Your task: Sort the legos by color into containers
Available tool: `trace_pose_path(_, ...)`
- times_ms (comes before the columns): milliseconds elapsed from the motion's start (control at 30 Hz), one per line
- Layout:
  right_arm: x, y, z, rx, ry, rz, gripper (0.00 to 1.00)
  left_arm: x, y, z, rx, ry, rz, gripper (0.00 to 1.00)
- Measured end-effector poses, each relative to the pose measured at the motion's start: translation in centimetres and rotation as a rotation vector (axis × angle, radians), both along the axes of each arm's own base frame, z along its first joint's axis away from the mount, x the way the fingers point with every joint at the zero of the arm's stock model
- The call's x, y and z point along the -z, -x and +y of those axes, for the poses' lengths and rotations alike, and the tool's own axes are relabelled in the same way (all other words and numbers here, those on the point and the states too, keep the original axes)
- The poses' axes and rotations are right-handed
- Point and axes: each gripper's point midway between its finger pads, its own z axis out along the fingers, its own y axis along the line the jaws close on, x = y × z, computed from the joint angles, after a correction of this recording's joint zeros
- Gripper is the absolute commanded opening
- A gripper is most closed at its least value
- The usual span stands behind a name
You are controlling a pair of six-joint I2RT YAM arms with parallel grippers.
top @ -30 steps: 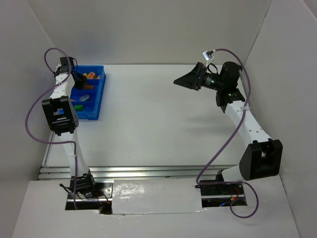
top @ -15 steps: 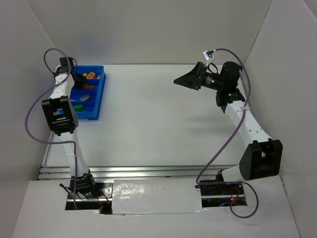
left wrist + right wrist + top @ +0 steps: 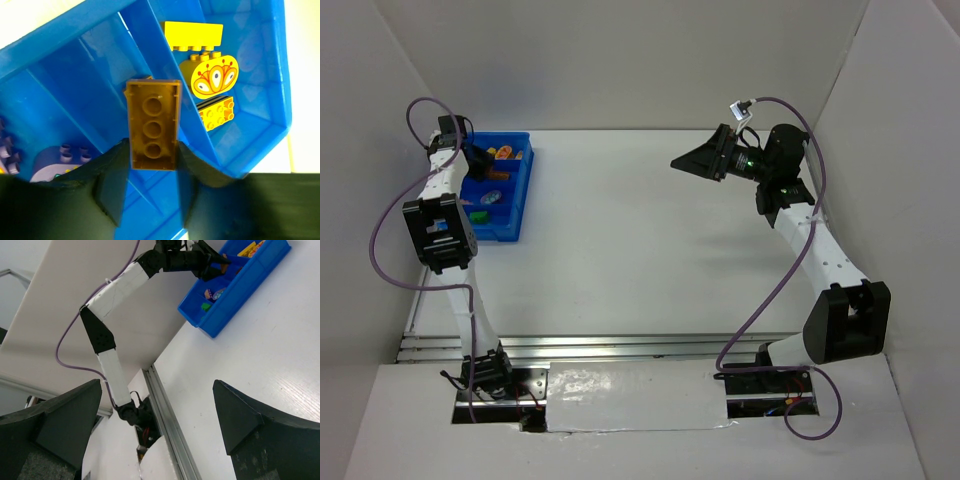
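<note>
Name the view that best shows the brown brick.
Left wrist: the brown brick sits centre frame, underside showing, between the left tool's fingers. Top external and right wrist show the bin only from a distance, brick small.

left end effector [image 3: 152, 150]: pinching brown lego [image 3: 152, 115], arm stretched forward | right end effector [image 3: 157, 385]: jaws wide apart, arm raised

We see a matte white bench [image 3: 650, 250] enclosed on three sides by plain white panels: a back wall [image 3: 620, 60], a left wall [image 3: 355, 200] and a right wall [image 3: 915, 170]. The light is soft and even, casting only faint shadows on the bench. A ribbed silver metal rail [image 3: 620, 347] runs along the near edge, and in front of it lies a white board [image 3: 640, 430].
</note>
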Motion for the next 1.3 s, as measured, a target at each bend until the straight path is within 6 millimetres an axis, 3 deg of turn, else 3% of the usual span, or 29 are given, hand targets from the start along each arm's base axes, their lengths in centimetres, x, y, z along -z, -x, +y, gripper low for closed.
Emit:
trace_pose_path(200,0.0,0.0,0.0,-0.001,0.0,0.001,1.0,-0.3,-0.4,-0.1,0.013,0.003,-0.022,0.67)
trace_pose_path(433,0.4,-0.4,0.1,-0.005,-0.005,0.012,1.0,-0.5,-0.7,-0.5,0.028,0.017,-0.036,0.66)
trace_pose_path(533,0.7,-0.7,0.1,-0.005,-0.002,0.023,1.0,-0.9,-0.8,-0.7,0.042,0.019,-0.046,0.72)
trace_pose_path(567,0.8,-0.8,0.1,-0.002,0.003,0.025,1.0,-1.2,-0.8,-0.7,0.051,0.015,-0.05,0.82)
trace_pose_path(667,0.6,-1.6,0.0,0.02,0.028,0.026,1.0,-3.2,-0.5,-1.3,0.12,-0.015,-0.069,0.92)
trace_pose_path(800,-0.2,-3.4,-0.6,0.102,0.084,0.018,1.0,-9.3,0.6,-2.3,0.222,-0.111,-0.119,1.0)
trace_pose_path(967,-1.2,-6.4,-3.1,0.34,0.184,0.065,1.0,-18.8,5.4,-5.4,0.331,-0.307,-0.18,1.0)
trace_pose_path(1067,-1.3,-7.3,-5.5,0.505,0.255,0.104,1.0,-23.1,10.3,-9.1,0.394,-0.404,-0.229,1.0)
trace_pose_path(1200,-1.3,-5.9,-8.4,0.667,0.352,0.126,1.0,-26.6,15.5,-14.1,0.498,-0.501,-0.257,0.99)
trace_pose_path(1300,-2.7,-2.5,-9.2,0.724,0.4,0.089,1.0,-26.2,18.2,-16.2,0.566,-0.531,-0.237,0.99)
